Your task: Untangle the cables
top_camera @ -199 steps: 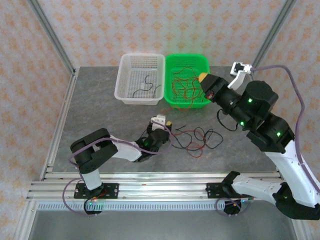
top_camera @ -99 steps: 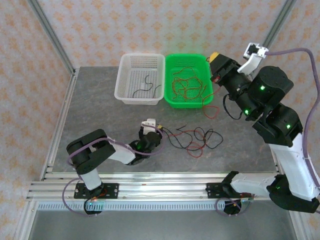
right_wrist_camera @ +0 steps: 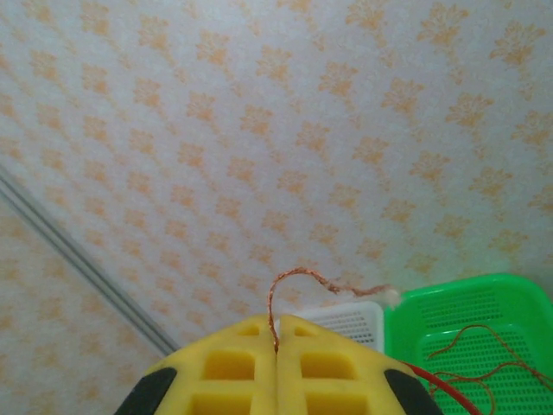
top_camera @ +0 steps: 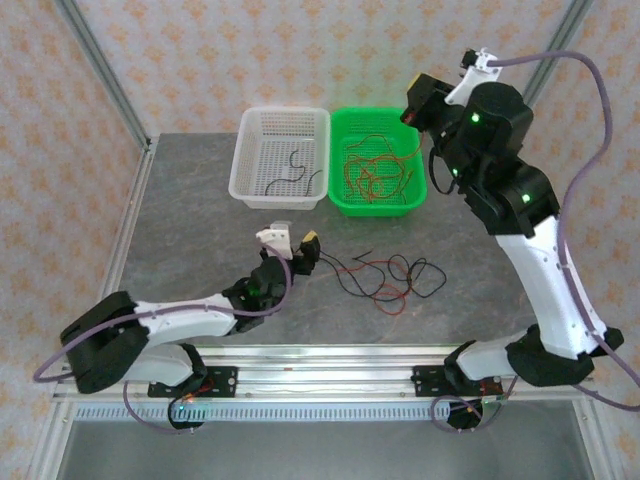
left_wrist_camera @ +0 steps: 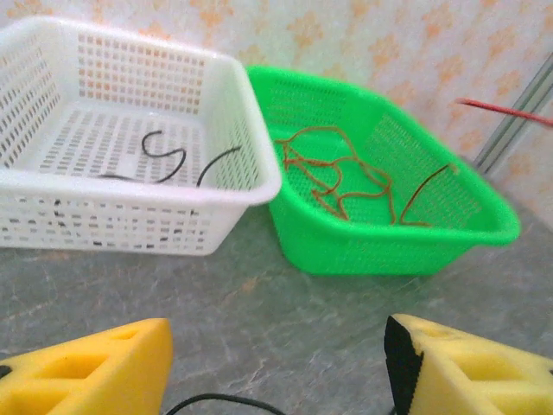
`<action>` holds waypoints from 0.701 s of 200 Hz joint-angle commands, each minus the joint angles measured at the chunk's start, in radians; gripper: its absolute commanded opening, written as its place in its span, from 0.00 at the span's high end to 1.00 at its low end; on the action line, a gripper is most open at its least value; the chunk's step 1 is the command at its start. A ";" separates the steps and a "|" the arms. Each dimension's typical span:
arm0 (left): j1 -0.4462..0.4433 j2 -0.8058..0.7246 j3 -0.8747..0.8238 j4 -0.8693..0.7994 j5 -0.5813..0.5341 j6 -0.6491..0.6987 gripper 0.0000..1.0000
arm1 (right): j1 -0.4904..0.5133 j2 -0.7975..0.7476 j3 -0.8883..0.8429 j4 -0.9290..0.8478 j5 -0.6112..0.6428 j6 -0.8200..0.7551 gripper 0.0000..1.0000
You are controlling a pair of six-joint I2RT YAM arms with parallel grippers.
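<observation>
- The right tool [right_wrist_camera: 276,350] has its yellow foam fingers [right_wrist_camera: 229,376] pressed flat together, clamped on a thin coppery-red cable [right_wrist_camera: 296,275]. The cable curls up in a small loop just past the fingertips.
- This right tool [top_camera: 415,98] hangs high off the table. The green plastic mesh basket [top_camera: 375,111] sits below it and slightly to one side. From the wrist, the basket's rim [right_wrist_camera: 471,290] lies beyond the fingertips.
- A heap of curly red-orange cables [top_camera: 372,175] lies inside the green basket.
- The left tool [top_camera: 305,250] is low over the grey stone-patterned table [top_camera: 190,220]. Its two yellow fingers [left_wrist_camera: 86,372] are wide apart and hold nothing.
- A thin black cable loop [left_wrist_camera: 212,402] lies on the table right under the gap of the left tool [left_wrist_camera: 276,376].
- Beside that tool, a loose tangle of red and black cables [top_camera: 390,280] lies on the table. One dark strand runs close to the fingertips.
- Well ahead of the left tool stands the white plastic mesh basket [left_wrist_camera: 112,220], touching the green basket's wall [left_wrist_camera: 346,246]. A few curly black cables [left_wrist_camera: 164,156] lie in the white basket.
</observation>
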 commanded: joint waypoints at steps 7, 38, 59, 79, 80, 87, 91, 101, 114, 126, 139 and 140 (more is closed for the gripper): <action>0.006 -0.121 -0.012 -0.144 0.007 0.020 0.32 | -0.051 0.047 0.045 0.070 -0.089 -0.043 1.00; 0.007 -0.262 -0.033 -0.228 0.005 0.001 0.32 | -0.099 0.118 0.057 0.099 -0.164 -0.049 1.00; 0.006 -0.354 -0.050 -0.279 -0.009 -0.014 0.31 | -0.125 0.168 0.057 0.109 -0.199 -0.050 1.00; 0.006 -0.427 -0.060 -0.333 -0.022 -0.028 0.31 | -0.142 0.208 0.052 0.110 -0.198 -0.053 1.00; 0.006 -0.431 -0.061 -0.337 -0.022 -0.029 0.31 | -0.143 0.209 0.051 0.111 -0.197 -0.053 1.00; 0.006 -0.453 -0.064 -0.356 -0.026 -0.034 0.31 | -0.148 0.220 0.043 0.114 -0.197 -0.053 1.00; 0.006 -0.463 -0.065 -0.366 -0.028 -0.037 0.31 | -0.152 0.222 0.036 0.117 -0.196 -0.052 1.00; 0.006 -0.492 -0.069 -0.388 -0.030 -0.046 0.31 | -0.160 0.230 0.009 0.129 -0.196 -0.050 1.00; 0.007 -0.524 -0.076 -0.414 -0.034 -0.057 0.31 | -0.171 0.236 -0.031 0.149 -0.197 -0.045 1.00; 0.007 -0.553 -0.082 -0.437 -0.037 -0.068 0.31 | -0.179 0.241 -0.069 0.166 -0.197 -0.039 1.00; 0.006 -0.581 -0.090 -0.456 -0.037 -0.080 0.31 | -0.186 0.248 -0.112 0.185 -0.196 -0.037 1.00; 0.007 -0.584 -0.091 -0.457 -0.037 -0.081 0.31 | -0.186 0.248 -0.116 0.186 -0.196 -0.036 1.00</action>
